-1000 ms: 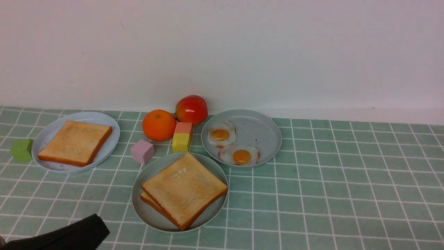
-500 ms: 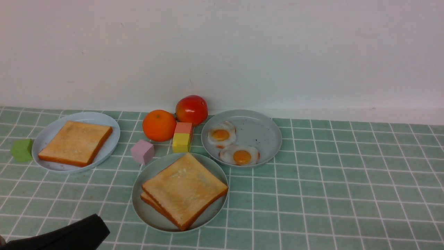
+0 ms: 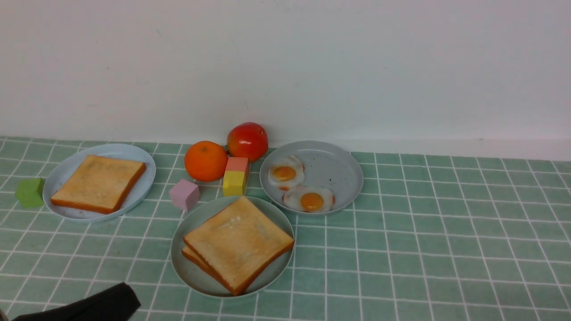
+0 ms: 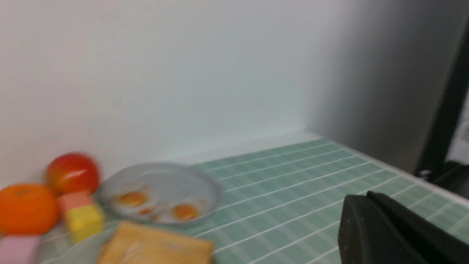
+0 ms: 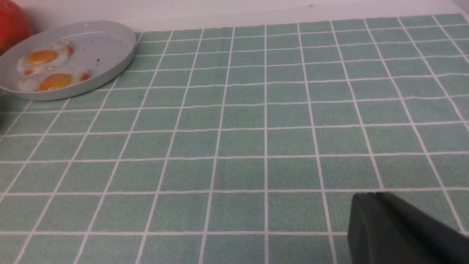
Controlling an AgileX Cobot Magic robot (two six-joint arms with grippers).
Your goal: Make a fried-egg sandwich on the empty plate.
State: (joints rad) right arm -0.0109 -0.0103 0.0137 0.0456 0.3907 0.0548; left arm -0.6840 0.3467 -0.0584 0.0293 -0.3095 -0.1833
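Note:
The pale mint-green plate (image 3: 196, 274) in the middle front carries two stacked toast slices (image 3: 238, 243), the fried-egg sandwich; no egg shows between them. Two fried eggs (image 3: 285, 173) (image 3: 310, 200) lie on the grey speckled plate (image 3: 330, 171) behind it to the right. A single toast (image 3: 98, 183) rests on the bluish-white plate (image 3: 142, 178) at the left. My left gripper (image 3: 120, 296) is raised at the near left corner, shut and holding nothing (image 4: 361, 200). My right gripper (image 5: 370, 196) is shut over bare tablecloth, right of the egg plate (image 5: 106, 47), and is outside the front view.
An orange (image 3: 206, 160), a tomato (image 3: 247, 141), a salmon block on a yellow block (image 3: 234, 177) and a pink cube (image 3: 184, 194) cluster behind the middle plate. A green cube (image 3: 29, 191) lies at the far left. A white wall closes the back.
My left gripper has sunk slightly toward the near edge of the front view. Plates, toast and eggs have stayed put.

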